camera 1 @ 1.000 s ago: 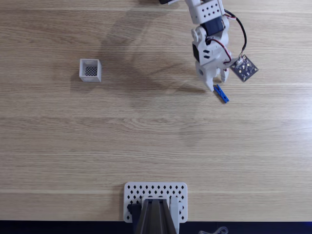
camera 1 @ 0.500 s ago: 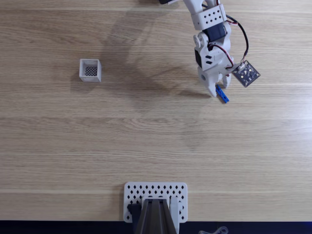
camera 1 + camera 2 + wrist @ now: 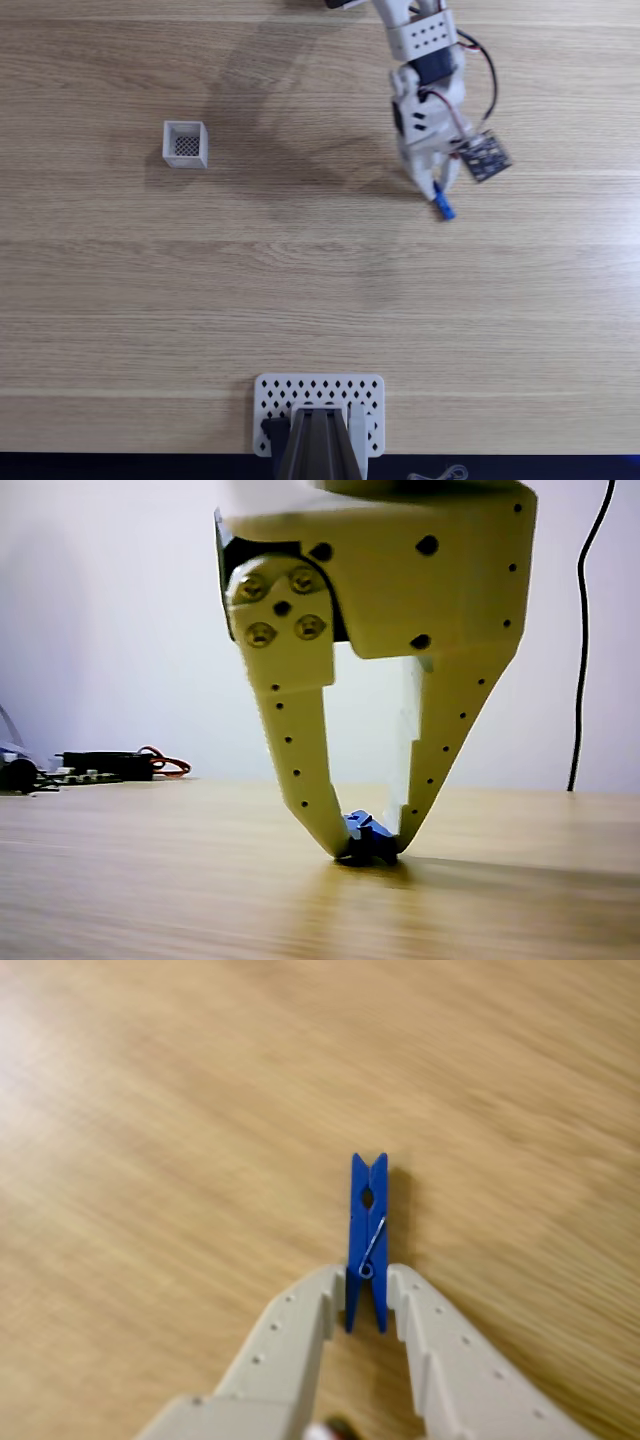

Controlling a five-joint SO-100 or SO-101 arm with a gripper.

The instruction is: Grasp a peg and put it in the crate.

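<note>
I've got the wood-grain bench under the fixed view, white printed arm reaching in from the far edge, right of centre. White perforated plate sits at the near edge, middle, with a dark mount on it. Small white square open-top crate with dark mesh floor is toward the far-left part of the bench, well apart from the arm.

Gripper has its tips down at bench level, closed onto the tiny bright blue plastic clothes peg. Wrist view shows both fingers squeezing the peg's near end, the rest sticking out ahead. In the other view the peg looks to be touching the wood or barely off it; can't tell which.

Progress, my read: grasp made, lift and carry not done, crate empty. Left: raise, swing across to the crate, release over the opening.

Nothing lies on the bench between peg and crate. Small dark circuit board hangs off the wrist on wires, clear of the route.
</note>
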